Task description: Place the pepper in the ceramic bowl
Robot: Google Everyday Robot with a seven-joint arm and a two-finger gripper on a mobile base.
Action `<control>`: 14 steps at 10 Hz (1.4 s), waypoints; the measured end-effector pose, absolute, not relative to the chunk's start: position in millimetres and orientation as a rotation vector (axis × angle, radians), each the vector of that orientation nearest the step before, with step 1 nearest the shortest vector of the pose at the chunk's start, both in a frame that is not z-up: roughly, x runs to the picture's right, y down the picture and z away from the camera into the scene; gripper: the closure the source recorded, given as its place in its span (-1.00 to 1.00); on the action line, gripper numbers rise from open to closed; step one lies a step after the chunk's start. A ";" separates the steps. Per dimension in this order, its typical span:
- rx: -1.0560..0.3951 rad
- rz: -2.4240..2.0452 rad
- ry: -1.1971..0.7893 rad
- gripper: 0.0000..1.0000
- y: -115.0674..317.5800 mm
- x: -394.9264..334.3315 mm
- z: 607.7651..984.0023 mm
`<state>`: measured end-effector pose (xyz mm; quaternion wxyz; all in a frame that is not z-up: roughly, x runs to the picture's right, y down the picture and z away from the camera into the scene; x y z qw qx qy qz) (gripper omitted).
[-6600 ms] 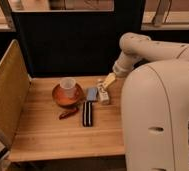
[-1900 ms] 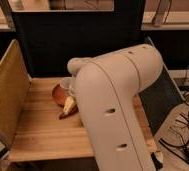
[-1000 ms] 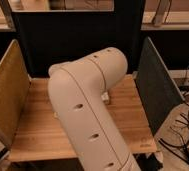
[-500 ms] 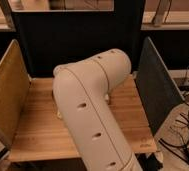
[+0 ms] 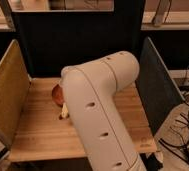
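Note:
The white arm (image 5: 95,107) fills the middle of the camera view and covers most of the wooden table (image 5: 38,135). Only the left edge of the reddish-brown ceramic bowl (image 5: 56,93) shows beside the arm. A small beige part of the gripper (image 5: 64,113) pokes out just below the bowl, low over the table. The pepper is hidden behind the arm. The gripper sits at the bowl's near edge.
A tan panel (image 5: 5,97) walls the table's left side, a dark panel (image 5: 155,85) its right side, and a dark panel (image 5: 78,40) its back. Cables (image 5: 185,135) lie on the floor at the right.
The arm has shifted a little to the right, so the bowl's left edge and a bit of the gripper now show beside it.

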<state>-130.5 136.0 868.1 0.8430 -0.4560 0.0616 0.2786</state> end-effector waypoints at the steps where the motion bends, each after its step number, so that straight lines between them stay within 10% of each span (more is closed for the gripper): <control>1: -0.956 0.579 0.105 -0.60 135.5 -135.4 869.2; 11: -1.000 0.483 0.048 -0.58 172.6 -149.6 866.3; 14: -0.990 0.473 0.057 -0.12 175.6 -149.3 864.7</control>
